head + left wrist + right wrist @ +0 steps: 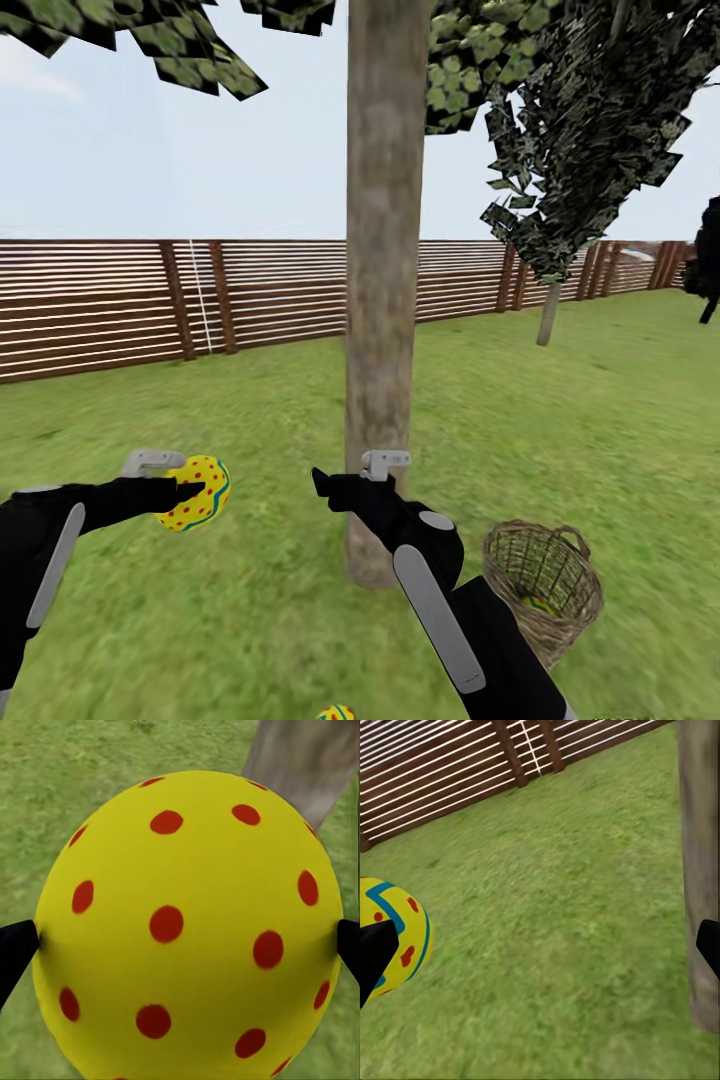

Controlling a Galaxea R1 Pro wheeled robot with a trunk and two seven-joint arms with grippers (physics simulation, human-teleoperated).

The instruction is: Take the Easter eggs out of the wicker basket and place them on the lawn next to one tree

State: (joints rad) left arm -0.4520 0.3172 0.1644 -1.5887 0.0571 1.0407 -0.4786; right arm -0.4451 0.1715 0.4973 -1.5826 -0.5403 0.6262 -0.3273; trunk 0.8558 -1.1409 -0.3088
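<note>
My left gripper [190, 492] is shut on a yellow Easter egg [197, 492] with red dots, held above the lawn [230, 590] left of the thick grey-brown tree [384, 300]. Up close, the egg [187, 930] sits between the black fingers [15, 952]. My right gripper [322, 487] hangs open and empty in front of the trunk [701, 870]; its wrist view catches the held egg [397, 934] beside one fingertip [375, 952]. A second egg [336, 713] lies on the grass at the view's bottom edge. The wicker basket [545, 580] stands right of the trunk with a third egg [540, 604] inside.
A brown slatted fence [100, 300] closes the garden behind. A thin-trunked tree [548, 310] with low foliage stands at the back right, and a dark conifer [705, 260] at the far right edge. Open grass spreads around the trunk's base.
</note>
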